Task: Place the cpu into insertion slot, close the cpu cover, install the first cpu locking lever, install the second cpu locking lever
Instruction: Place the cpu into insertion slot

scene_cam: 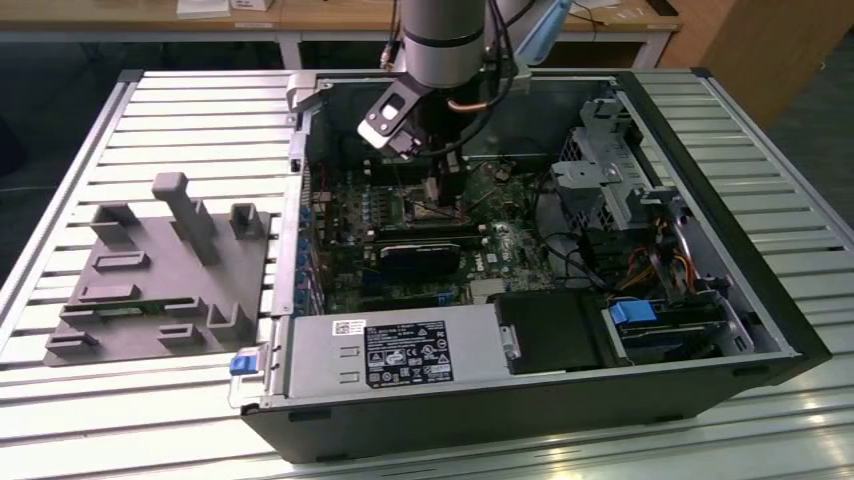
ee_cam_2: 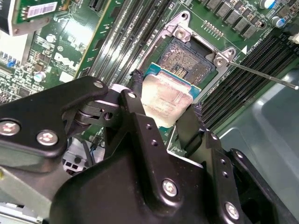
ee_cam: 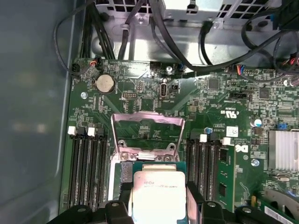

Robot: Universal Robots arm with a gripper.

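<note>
My 2 black fingers (ee_cam_2: 138, 81) pinch the cpu (ee_cam: 156, 198) by opposite edges. Its top is flat silvery-beige metal, dull and smeared, set on a blue-green base. My gripper (ee_cam_2: 167, 95) holds it just over the near edge of the insertion slot (ee_cam_2: 187, 60), a dark square bed of fine contacts in a silvery rim, bare. Beyond it the cpu cover (ee_cam: 145, 119), a thin bright metal frame with a square cut-out, stands swung open. A thin steel locking lever (ee_cam_2: 267, 76) juts from 1 corner of the slot. Long black memory slots (ee_cam: 86, 168) flank it on the green circuit board (ee_cam: 140, 88). The open black computer case (scene_cam: 534, 420) lies on a slatted metal table (scene_cam: 187, 110). A grey moulded fixture (scene_cam: 147, 280) sits at the exterior view's left, with pale wooden benches (scene_cam: 334, 15) behind.
</note>
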